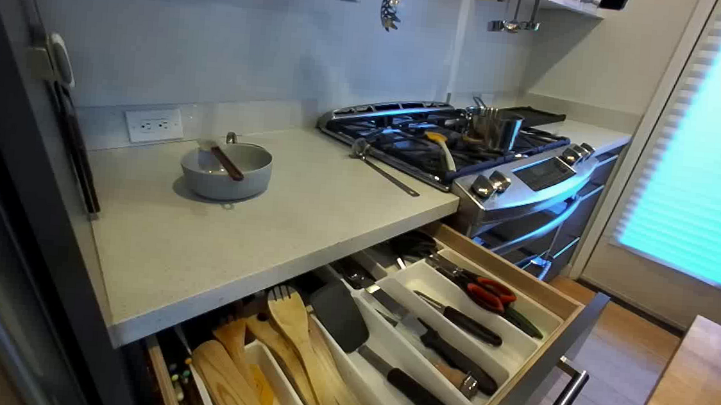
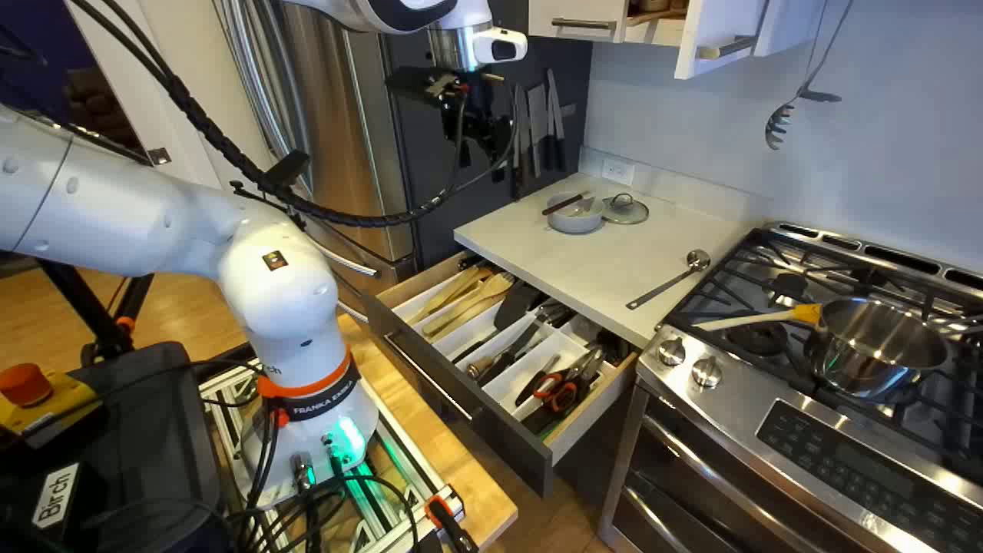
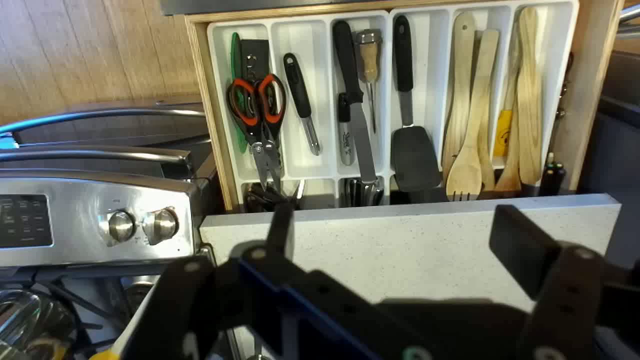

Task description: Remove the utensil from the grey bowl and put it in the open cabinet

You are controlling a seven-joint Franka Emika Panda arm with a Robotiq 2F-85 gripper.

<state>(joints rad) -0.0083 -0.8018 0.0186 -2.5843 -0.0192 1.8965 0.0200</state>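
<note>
The grey bowl (image 1: 227, 183) stands on the countertop, also seen in an exterior view (image 2: 574, 223). A utensil with a dark brown handle (image 1: 227, 162) leans in it, the handle over the rim; it also shows in an exterior view (image 2: 564, 203). A white upper cabinet (image 2: 697, 38) has a door standing open, with wooden items partly seen inside. A drawer (image 2: 453, 399) of utensils is pulled out below the counter. My gripper (image 3: 395, 225) is open and empty, above the countertop in the wrist view. In an exterior view the gripper (image 2: 482, 153) hangs high, apart from the bowl.
A glass lid (image 2: 626, 209) lies beside the bowl. A ladle (image 1: 388, 176) lies near the stove (image 1: 417, 136). A steel pot (image 2: 875, 346) and a yellow-tipped utensil (image 2: 756, 317) are on the stove. Knives (image 2: 549, 115) hang on the dark side panel.
</note>
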